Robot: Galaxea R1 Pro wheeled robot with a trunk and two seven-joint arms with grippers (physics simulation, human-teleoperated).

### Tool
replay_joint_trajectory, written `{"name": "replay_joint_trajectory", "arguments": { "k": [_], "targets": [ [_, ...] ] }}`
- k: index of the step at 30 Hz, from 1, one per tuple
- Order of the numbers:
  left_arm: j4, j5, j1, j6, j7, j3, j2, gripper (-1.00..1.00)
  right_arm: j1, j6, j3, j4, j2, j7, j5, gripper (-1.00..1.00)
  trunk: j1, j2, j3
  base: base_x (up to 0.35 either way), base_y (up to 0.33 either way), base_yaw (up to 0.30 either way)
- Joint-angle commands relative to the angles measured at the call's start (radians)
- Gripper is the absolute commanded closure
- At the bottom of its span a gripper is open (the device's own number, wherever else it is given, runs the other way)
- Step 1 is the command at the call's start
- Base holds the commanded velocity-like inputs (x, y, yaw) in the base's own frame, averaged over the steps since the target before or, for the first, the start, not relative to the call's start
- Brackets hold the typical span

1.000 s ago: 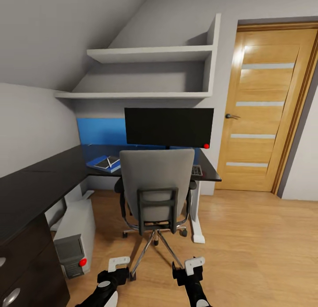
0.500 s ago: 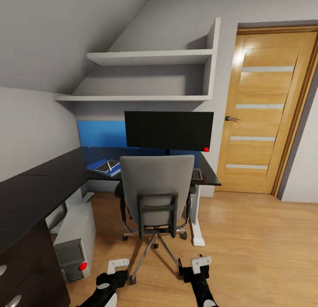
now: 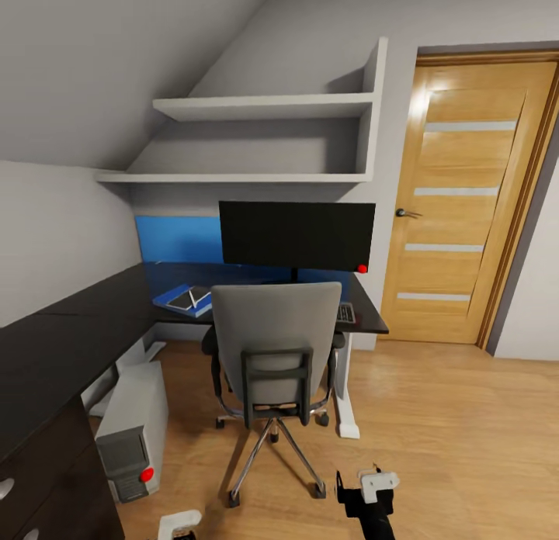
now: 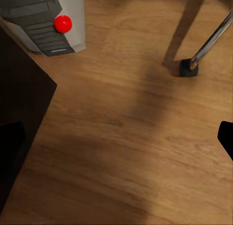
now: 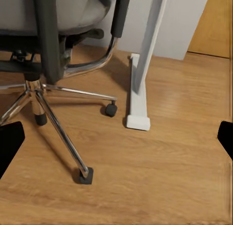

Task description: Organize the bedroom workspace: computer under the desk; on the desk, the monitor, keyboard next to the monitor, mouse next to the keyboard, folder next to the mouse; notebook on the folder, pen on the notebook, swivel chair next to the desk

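While 1 swivel chair (image 3: 276, 346) sits against the worktop (image 3: 70, 334), 1 monitor (image 3: 296, 235), 1 folder (image 3: 182, 299) rest there; 1 computer (image 3: 133, 427) stands below. Both pincers, left (image 3: 180, 524) and right (image 3: 371, 486), have dropped lower; apart or together, I cannot tell.

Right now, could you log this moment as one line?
swivel chair: at desk | folder: on desk | computer: under desk | right hand: empty

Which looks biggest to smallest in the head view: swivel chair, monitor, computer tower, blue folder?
1. Grey upholstered swivel chair, though it sits nearer the camera than the monitor.
2. Wide black flat monitor.
3. Boxy silver-grey computer tower, partly hidden by the desk.
4. Flat bright blue folder, clearly smallest.
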Motion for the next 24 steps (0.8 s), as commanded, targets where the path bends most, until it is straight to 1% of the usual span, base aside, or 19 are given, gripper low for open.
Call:
{"name": "replay_joint_trajectory", "arguments": {
  "k": [1,2,3,5,6,9,10,11,12,16,17,20,23,24],
  "targets": [
    [0.016,0.008,-0.001,-0.036,0.003,-0.01,0.0,-1.0,0.01,-0.017,0.01,0.005,-0.003,-0.002,-0.009,-1.0,-0.004,0.007,0.002,0.0,0.0,0.0],
    [0.027,0.008,-0.001,-0.064,0.003,-0.009,0.0,-1.0,0.024,-0.029,0.01,0.008,-0.008,-0.002,-0.009,-1.0,-0.008,0.014,0.005,0.0,0.0,0.0],
    [0.053,0.01,0.004,-0.134,0.003,-0.009,0.002,-1.0,0.08,-0.076,0.01,0.015,-0.022,-0.002,-0.01,-1.0,-0.012,0.021,0.009,0.0,0.0,0.0],
    [0.061,0.01,0.021,-0.158,0.004,-0.009,0.004,-1.0,0.106,-0.107,0.009,0.018,-0.028,-0.002,-0.01,-1.0,-0.019,0.035,0.015,0.0,0.0,0.0],
    [0.065,0.009,0.046,-0.173,0.005,-0.009,0.005,-1.0,0.122,-0.13,0.009,0.019,-0.031,-0.002,-0.009,-1.0,-0.023,0.042,0.018,0.0,0.0,0.0],
    [0.068,0.009,0.084,-0.205,0.006,-0.009,0.007,-1.0,0.15,-0.147,0.008,0.02,-0.036,-0.001,-0.009,-1.0,-0.035,0.063,0.027,0.0,0.0,0.0],
    [0.069,0.009,0.117,-0.246,0.006,-0.009,0.007,-1.0,0.178,-0.153,0.008,0.02,-0.042,-0.001,-0.009,-1.0,-0.039,0.07,0.03,0.0,0.0,0.0],
    [0.069,0.009,0.13,-0.262,0.006,-0.009,0.007,-1.0,0.186,-0.155,0.008,0.021,-0.044,-0.001,-0.01,-1.0,-0.042,0.077,0.034,0.0,0.0,0.0],
    [0.069,0.009,0.155,-0.295,0.005,-0.009,0.007,-1.0,0.202,-0.161,0.008,0.021,-0.046,-0.001,-0.01,-1.0,-0.046,0.084,0.037,0.0,0.0,0.0],
    [0.07,0.009,0.206,-0.353,0.004,-0.009,0.008,-1.0,0.229,-0.172,0.008,0.022,-0.05,0.0,-0.01,-1.0,-0.062,0.112,0.049,0.0,0.0,0.0],
    [0.07,0.008,0.229,-0.374,0.004,-0.009,0.009,-1.0,0.238,-0.176,0.008,0.022,-0.051,0.0,-0.01,-1.0,-0.065,0.119,0.052,0.0,0.0,0.0],
    [0.07,0.008,0.267,-0.41,0.002,-0.009,0.014,-1.0,0.254,-0.18,0.008,0.022,-0.052,0.0,-0.01,-1.0,-0.077,0.14,0.062,0.0,0.0,0.0],
    [0.07,0.007,0.309,-0.463,-0.001,-0.009,0.031,-1.0,0.282,-0.198,0.008,0.021,-0.053,0.0,-0.009,-1.0,-0.088,0.161,0.071,0.0,0.0,0.0],
    [0.07,0.007,0.314,-0.469,-0.001,-0.009,0.034,-1.0,0.287,-0.207,0.008,0.021,-0.054,0.0,-0.009,-1.0,-0.092,0.168,0.074,0.0,0.0,0.0]
  ]
}}
